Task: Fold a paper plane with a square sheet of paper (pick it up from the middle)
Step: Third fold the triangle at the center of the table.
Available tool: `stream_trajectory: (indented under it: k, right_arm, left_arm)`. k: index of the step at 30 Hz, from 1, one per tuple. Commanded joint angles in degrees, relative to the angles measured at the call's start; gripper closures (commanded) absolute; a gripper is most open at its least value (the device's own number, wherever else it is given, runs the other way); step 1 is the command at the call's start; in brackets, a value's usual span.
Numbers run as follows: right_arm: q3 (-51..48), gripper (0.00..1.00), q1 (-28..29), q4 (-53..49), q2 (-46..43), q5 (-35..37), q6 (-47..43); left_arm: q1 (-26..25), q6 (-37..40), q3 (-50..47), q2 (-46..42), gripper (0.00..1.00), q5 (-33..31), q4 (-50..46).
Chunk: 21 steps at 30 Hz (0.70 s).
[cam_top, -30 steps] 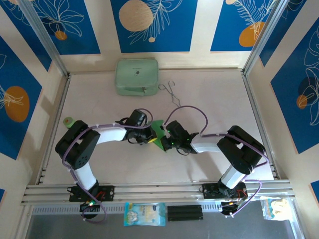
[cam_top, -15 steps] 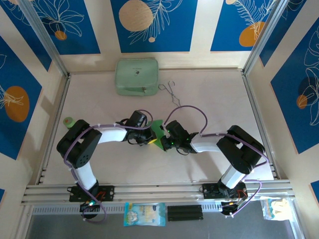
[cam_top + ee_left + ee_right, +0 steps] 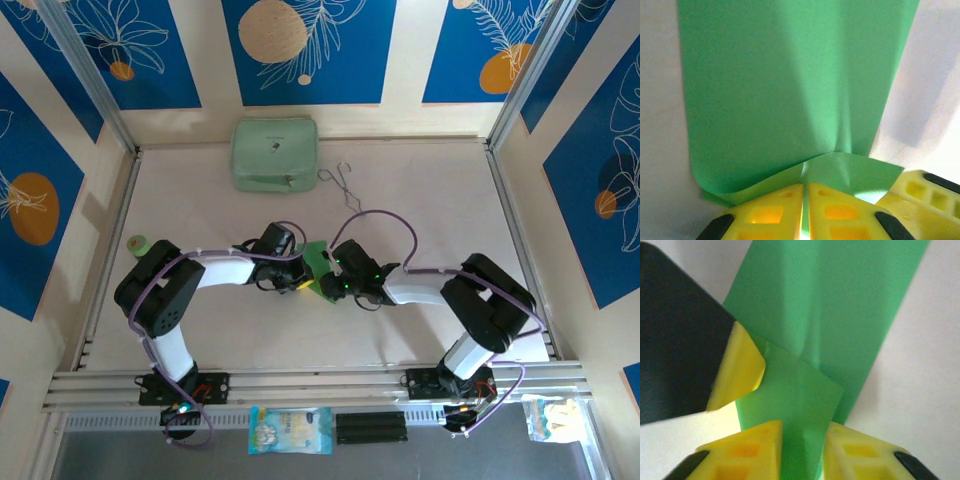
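Right tool (image 3: 802, 440) has let go of the folded sheet (image 3: 790, 90), lying near-to-far, left tool (image 3: 805, 189) resting on it.

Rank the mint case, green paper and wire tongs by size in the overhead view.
Largest: mint case.
Then green paper, partly covered, and wire tongs: these two look close, so their order is unsure.
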Motion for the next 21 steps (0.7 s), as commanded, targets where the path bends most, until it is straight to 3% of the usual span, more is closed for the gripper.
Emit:
stream_trajectory:
  k: [1,4,7,10,15,21]
  right_arm:
    - [1.5,0.61,-2.6,-3.8,-7.0,-7.7,3.4]
    - [1.1,0.49,-4.5,-6.2,-11.7,-10.5,7.4]
    - [1.4,0.48,-6.1,-10.2,-13.5,-15.2,8.4]
    - [1.5,0.54,-6.5,-12.7,-13.7,-18.8,9.0]
    - [3.3,0.75,-6.6,-14.5,-9.9,-24.8,9.4]
    - [7.3,0.86,-6.3,-14.9,-3.1,-25.8,9.4]
  left_arm:
    - [-0.5,-0.5,-1.2,1.5,0.88,-1.8,-3.3]
    - [-0.5,-0.4,-1.1,1.8,0.89,-2.1,-4.0]
    - [-0.4,-0.4,-1.0,1.8,0.89,-2.5,-4.6]
    - [-0.4,-0.4,-0.9,1.9,0.89,-2.7,-5.0]
    - [-0.4,-0.6,-0.9,1.8,0.9,-3.3,-5.7]
    - [-0.4,-0.7,-1.1,1.6,0.9,-3.9,-6.0]
